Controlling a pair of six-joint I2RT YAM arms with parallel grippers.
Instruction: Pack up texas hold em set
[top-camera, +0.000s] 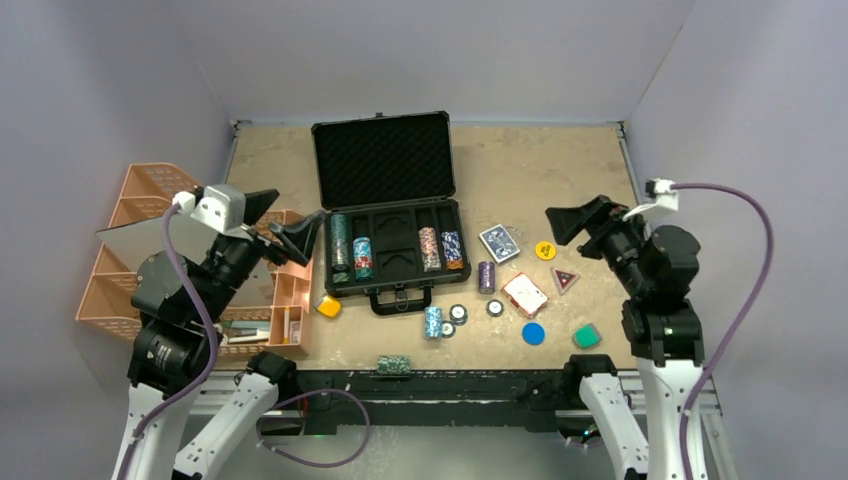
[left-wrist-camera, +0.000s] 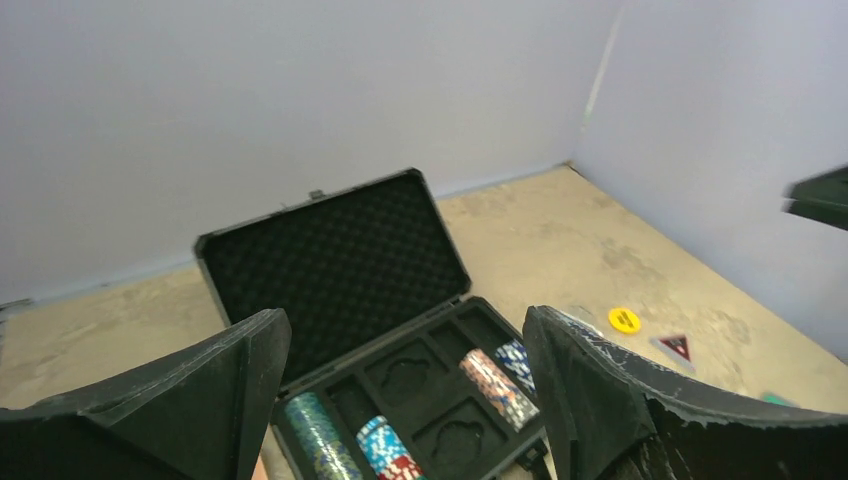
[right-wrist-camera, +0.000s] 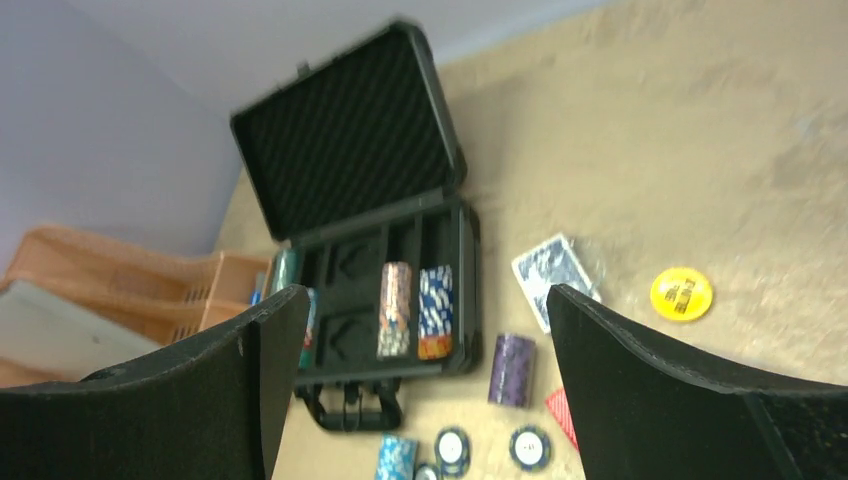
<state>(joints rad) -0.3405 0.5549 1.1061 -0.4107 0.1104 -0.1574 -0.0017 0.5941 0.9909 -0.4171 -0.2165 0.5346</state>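
Toward twelve o'clock on the surface (top-camera: 560, 160), seen from overhead, the briefcase (top-camera: 385, 160) lay open, lid back, probably so its slots could take more chips; the blue deck (top-camera: 499, 242) and purple chip stack (top-camera: 486, 276) sat at its four o'clock. Left wrist view: the left hand (left-wrist-camera: 402, 330) gaped wide, empty. Right wrist view: the right hand (right-wrist-camera: 427, 300) did likewise, seemingly poised to reach.

A lab test cell (grey walls (top-camera: 430, 50) enclose the scuffed table (top-camera: 545, 165)).
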